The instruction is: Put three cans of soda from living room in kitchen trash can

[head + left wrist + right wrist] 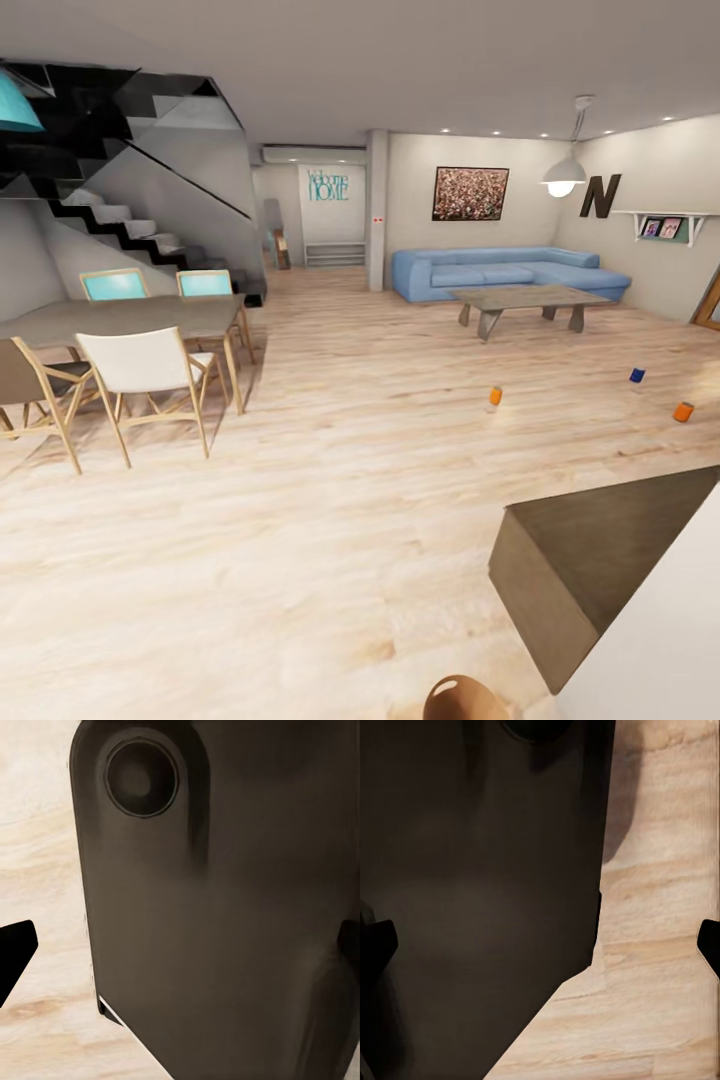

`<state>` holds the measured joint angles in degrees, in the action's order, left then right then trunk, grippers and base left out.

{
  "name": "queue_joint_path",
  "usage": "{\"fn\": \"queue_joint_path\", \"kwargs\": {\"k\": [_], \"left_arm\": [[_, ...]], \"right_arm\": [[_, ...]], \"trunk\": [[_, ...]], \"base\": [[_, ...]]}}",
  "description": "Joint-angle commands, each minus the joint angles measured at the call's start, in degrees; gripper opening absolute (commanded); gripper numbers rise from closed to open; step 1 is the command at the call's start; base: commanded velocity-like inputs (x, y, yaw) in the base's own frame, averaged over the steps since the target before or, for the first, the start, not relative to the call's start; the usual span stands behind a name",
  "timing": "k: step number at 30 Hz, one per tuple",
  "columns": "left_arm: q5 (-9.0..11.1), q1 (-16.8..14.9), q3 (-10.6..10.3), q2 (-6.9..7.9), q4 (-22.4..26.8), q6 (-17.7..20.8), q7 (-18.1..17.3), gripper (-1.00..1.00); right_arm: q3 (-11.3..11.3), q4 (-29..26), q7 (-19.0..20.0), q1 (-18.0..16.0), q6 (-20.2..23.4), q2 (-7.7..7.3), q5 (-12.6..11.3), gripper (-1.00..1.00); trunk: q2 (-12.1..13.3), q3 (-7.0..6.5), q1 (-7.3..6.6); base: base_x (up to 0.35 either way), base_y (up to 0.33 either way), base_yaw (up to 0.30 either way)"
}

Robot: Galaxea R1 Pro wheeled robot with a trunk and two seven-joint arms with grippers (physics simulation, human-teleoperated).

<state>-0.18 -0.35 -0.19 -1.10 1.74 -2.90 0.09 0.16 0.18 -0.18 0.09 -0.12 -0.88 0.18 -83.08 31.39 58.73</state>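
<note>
Three soda cans wait on the living-room floor — none picked up yet.

Two orange cans (495, 396) (683, 411) and the dark blue can (636, 375) stand well apart on the wood floor (350, 500), between the robot and the coffee table (525, 298) by the blue sofa (500, 270). I judge this the approach step — next, drive near a can. Both wrist views catch dark fingertips at the frame edges, apparently spread with nothing between. A brown bin rim (465, 695) sits below.

The light wood plank floor (330, 520) carries two orange cans (495, 396) (683, 411) and one dark blue can (637, 375), well apart.
</note>
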Motion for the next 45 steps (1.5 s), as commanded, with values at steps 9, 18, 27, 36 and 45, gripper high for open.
{"fn": "queue_joint_path", "kwargs": {"k": [9, 18, 27, 36, 45], "left_arm": [[0.0, 0.0, 0.0, -0.02, 0.0, 0.0, 0.0, 1.00], [0.0, 0.0, 0.0, -0.04, 0.0, 0.0, 0.0, 1.00], [0.0, 0.0, 0.0, 0.02, 0.0, 0.0, 0.0, 1.00], [0.0, 0.0, 0.0, 0.00, 0.0, 0.0, 0.0, 1.00], [0.0, 0.0, 0.0, 0.00, 0.0, 0.0, 0.0, 1.00]], "right_arm": [[0.0, 0.0, 0.0, 0.0, 0.0, 0.00, 0.0, 1.00], [0.0, 0.0, 0.0, 0.0, 0.0, 0.00, 0.0, 1.00], [0.0, 0.0, 0.0, 0.0, 0.0, 0.00, 0.1, 1.00], [0.0, 0.0, 0.0, 0.0, 0.0, 0.00, 0.2, 1.00], [0.0, 0.0, 0.0, 0.0, 0.0, 0.00, 0.2, 1.00]], "trunk": [[0.0, 0.00, 0.00], [0.0, 0.00, 0.00], [0.0, 0.00, 0.00], [0.0, 0.00, 0.00], [0.0, 0.00, 0.00]], "base": [[0.089, -0.106, 0.000], [0.013, -0.014, 0.000], [0.001, -0.001, 0.000], [0.000, 0.000, 0.000], [0.000, 0.000, 0.000]]}}
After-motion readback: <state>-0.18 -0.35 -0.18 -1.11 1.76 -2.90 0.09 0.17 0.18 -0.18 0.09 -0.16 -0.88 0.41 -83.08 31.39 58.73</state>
